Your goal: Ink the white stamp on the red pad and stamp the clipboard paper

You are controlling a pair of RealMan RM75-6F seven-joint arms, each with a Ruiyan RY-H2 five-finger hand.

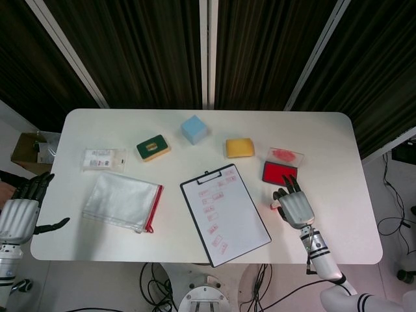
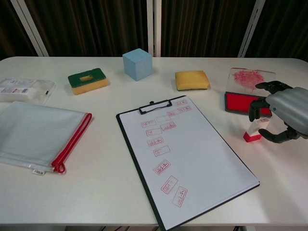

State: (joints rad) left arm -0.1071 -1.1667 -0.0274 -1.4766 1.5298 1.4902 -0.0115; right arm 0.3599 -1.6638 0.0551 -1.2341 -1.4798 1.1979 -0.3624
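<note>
The white stamp [image 2: 253,132] with a red base stands upright on the table, just in front of the red ink pad [image 2: 244,103]. My right hand [image 2: 284,117] is cupped around it: fingers arch over its top and the thumb curls in from the right, with a gap still showing. In the head view the right hand [image 1: 296,207] covers most of the stamp [image 1: 274,204], below the pad [image 1: 279,173]. The clipboard [image 2: 142,169] holds paper [image 2: 192,154] with several red prints. My left hand [image 1: 20,215] hangs off the table's left edge, fingers spread and holding nothing.
The pad's clear, ink-stained lid [image 2: 250,78] lies behind it. Along the back sit a yellow sponge [image 2: 192,80], a blue cube [image 2: 137,64] and a green-topped sponge [image 2: 87,80]. A red-zip mesh pouch [image 2: 38,134] and a white packet [image 2: 24,90] are at the left.
</note>
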